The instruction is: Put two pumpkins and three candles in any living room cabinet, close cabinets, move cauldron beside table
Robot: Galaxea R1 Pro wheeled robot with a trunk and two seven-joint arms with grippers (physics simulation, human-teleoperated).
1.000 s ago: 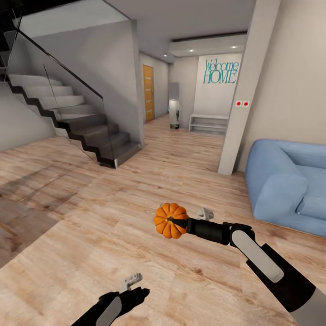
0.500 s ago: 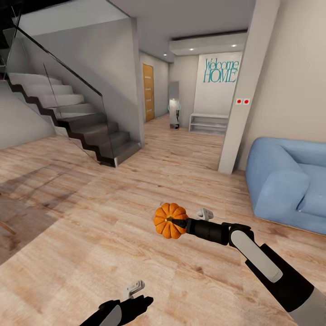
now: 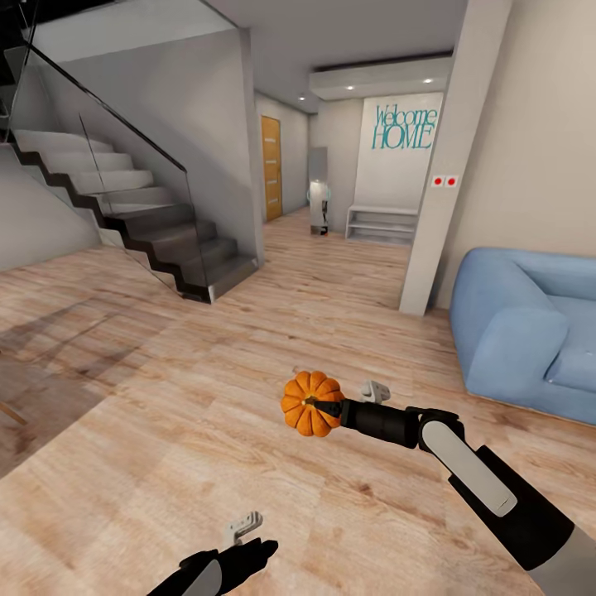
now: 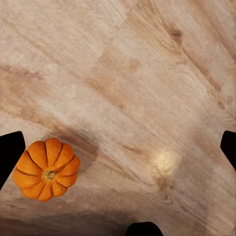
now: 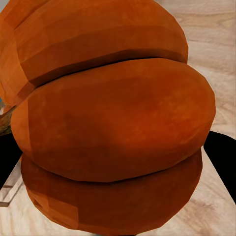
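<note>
Nearest to me, my left end effector [image 3: 248, 538] hangs low over the wooden floor [image 3: 165, 430] with its fingers spread wide and nothing in them. A bit farther out, my right end effector [image 3: 324, 407] is clamped on a pumpkin [image 3: 310, 403], held up in the air ahead of me. Beyond that I see a blue sofa [image 3: 513, 331] on the right and stairs [image 3: 141, 223] on the left. I can't see the cabinet, so I think I must drive on to find it.
</note>
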